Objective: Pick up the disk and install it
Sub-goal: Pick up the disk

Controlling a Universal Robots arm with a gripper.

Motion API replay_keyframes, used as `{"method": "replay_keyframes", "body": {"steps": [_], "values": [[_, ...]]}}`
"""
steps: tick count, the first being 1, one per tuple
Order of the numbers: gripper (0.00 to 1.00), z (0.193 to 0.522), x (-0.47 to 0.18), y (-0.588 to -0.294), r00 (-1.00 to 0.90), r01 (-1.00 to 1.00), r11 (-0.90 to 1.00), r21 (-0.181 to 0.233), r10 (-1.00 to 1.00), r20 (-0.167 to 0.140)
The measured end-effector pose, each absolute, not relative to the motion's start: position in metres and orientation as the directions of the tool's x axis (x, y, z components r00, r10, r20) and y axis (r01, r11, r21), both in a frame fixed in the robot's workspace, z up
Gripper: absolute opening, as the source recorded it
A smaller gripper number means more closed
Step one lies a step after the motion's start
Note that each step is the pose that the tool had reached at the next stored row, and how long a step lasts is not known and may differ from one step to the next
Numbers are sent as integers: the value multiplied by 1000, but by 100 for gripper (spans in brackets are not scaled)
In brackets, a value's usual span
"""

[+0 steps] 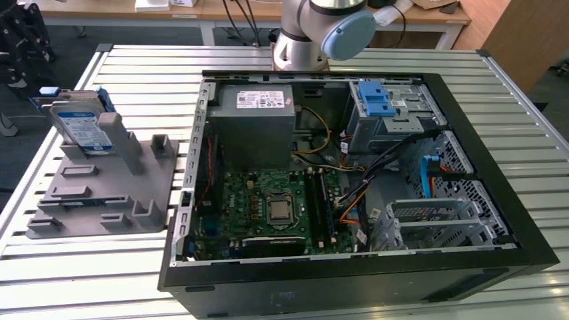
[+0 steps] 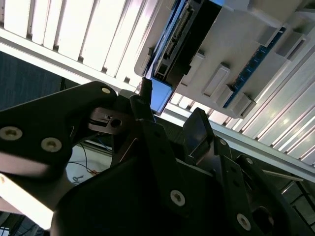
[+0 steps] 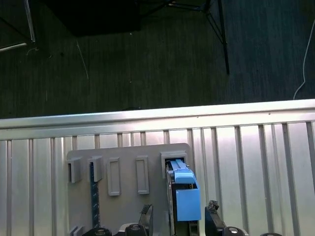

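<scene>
Disk (image 1: pixel 78 127): upright in grey slotted holder (image 1: pixel 106 193), blue carrier edge facing the gripper (image 3: pixel 179 214), beneath it.
Gripper: released, empty, fingers (image 3: pixel 212 212) spread wider than the disk and clear of it.
Open computer case (image 1: pixel 356 290): on slatted counter (image 1: pixel 89 273), beside holder toward the exterior view's right; power supply (image 1: pixel 258 127) and cables crowd interior.

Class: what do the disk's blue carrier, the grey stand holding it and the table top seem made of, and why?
Disk's blue carrier: likely moulded plastic, uniform matte colour. Grey stand: probably plastic; dull, blocky moulded slots. Table top: metal slats, perhaps aluminium; silvery, reflecting light.
</scene>
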State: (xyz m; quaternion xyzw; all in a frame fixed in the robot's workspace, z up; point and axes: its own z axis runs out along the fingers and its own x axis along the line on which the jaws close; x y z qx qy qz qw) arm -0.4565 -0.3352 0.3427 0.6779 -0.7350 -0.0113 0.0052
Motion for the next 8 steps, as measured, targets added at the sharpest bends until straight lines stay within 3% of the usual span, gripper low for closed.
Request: {"method": "replay_keyframes", "body": {"steps": [8], "values": [[53, 330, -460, -335, -69, -997, 69, 17, -998, -8]]}}
